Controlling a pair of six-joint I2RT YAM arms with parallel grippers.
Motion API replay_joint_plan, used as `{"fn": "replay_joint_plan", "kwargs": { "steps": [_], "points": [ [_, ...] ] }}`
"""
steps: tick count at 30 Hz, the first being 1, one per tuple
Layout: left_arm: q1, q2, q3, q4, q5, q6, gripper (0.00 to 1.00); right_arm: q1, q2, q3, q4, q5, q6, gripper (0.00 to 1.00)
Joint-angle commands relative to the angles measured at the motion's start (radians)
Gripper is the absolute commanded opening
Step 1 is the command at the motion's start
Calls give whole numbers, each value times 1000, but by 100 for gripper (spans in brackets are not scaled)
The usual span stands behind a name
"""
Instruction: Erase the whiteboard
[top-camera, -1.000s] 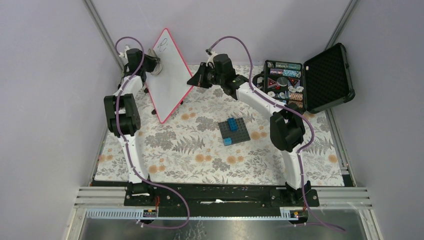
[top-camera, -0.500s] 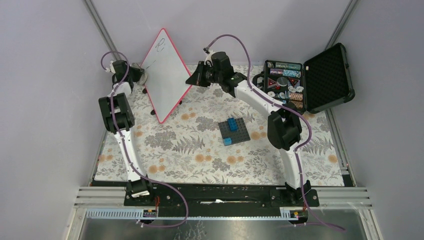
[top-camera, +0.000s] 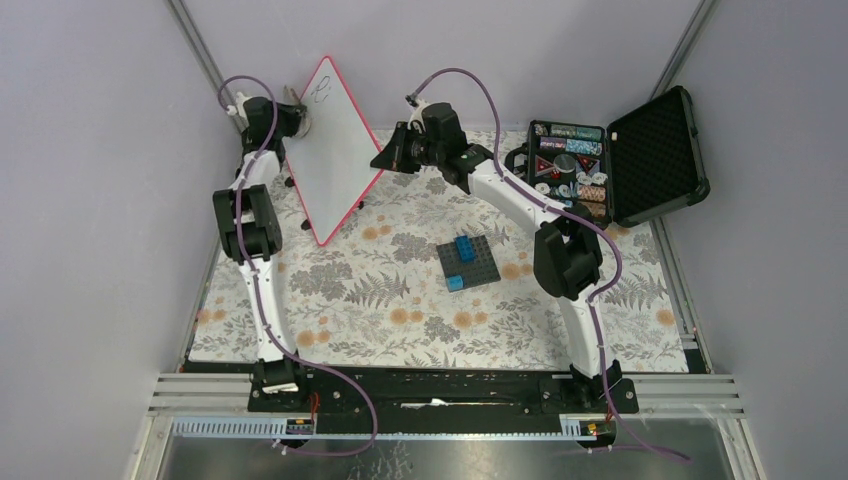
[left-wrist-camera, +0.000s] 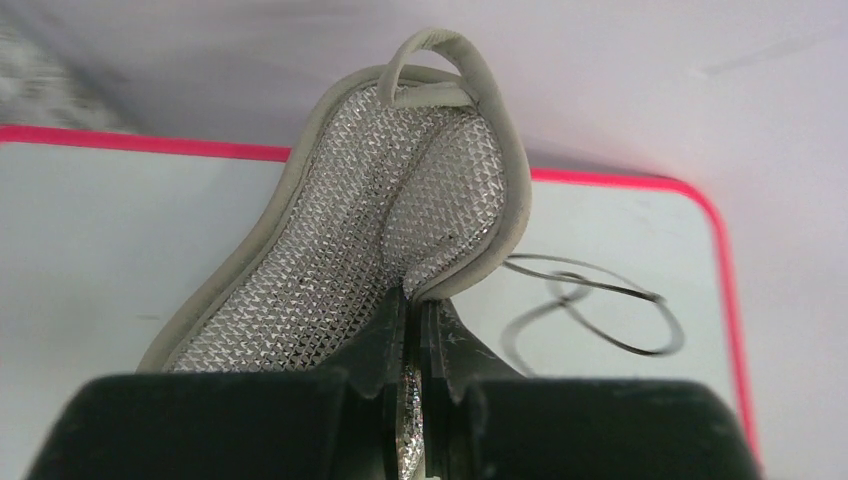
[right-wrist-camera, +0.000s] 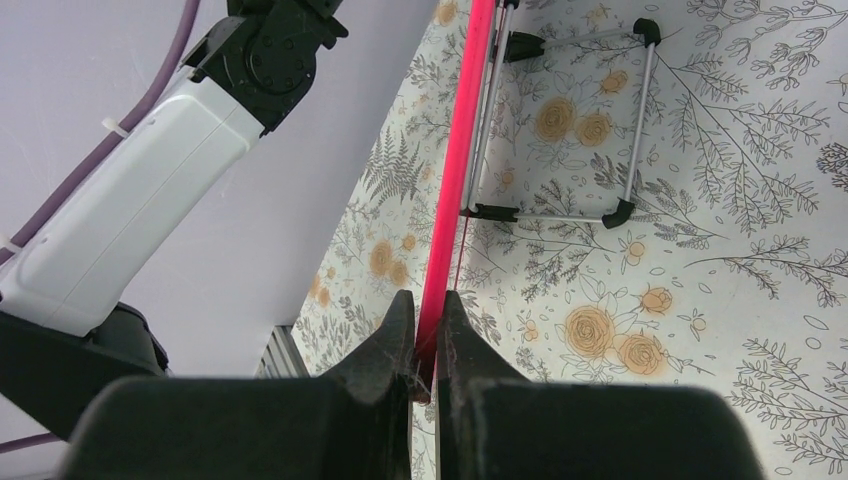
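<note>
The whiteboard (top-camera: 335, 150) stands tilted on edge at the back left, white with a red-pink frame, with a black scribble (top-camera: 318, 92) near its top corner. My right gripper (top-camera: 383, 160) is shut on its right frame edge (right-wrist-camera: 455, 170). My left gripper (top-camera: 297, 118) is shut on a silver mesh cloth with a grey border (left-wrist-camera: 390, 210), held against the board's upper left face (left-wrist-camera: 150, 230). In the left wrist view the black scribble (left-wrist-camera: 590, 310) lies just right of the cloth.
A wire stand (right-wrist-camera: 560, 130) lies on the floral mat behind the board. A dark baseplate with blue bricks (top-camera: 467, 262) sits mid-table. An open black case (top-camera: 620, 160) with small items stands at the back right. Grey walls close in on both sides.
My left gripper with the cloth swung out left and down off the board, then came back up to its upper left corner. The board's tilt shifted slightly. The right gripper stayed on the frame.
</note>
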Motion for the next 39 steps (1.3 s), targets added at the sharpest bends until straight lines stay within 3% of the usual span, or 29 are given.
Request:
{"fn": "replay_joint_plan", "kwargs": {
  "steps": [1,6,12,20,25,33,39],
  "points": [
    [-115,-110,-19,208,108,-107,0,89,12,26,53,-338,-43,0],
    [-107,-120,-73,239,84,-87,0,91,13,19,53,-338,-44,0],
    [-21,-78,-176,243,47,-118,0,92,24,29,52,-339,-42,0],
    [78,75,-133,211,97,-202,0,94,37,43,49,-338,-47,0],
    [29,9,-217,262,115,-200,0,93,47,62,12,-335,-49,0],
    [-138,-190,-313,377,120,-194,0,96,44,55,11,-332,-50,0],
    [-208,-247,-326,423,105,-211,0,98,18,40,11,-324,-59,0]
  ]
}}
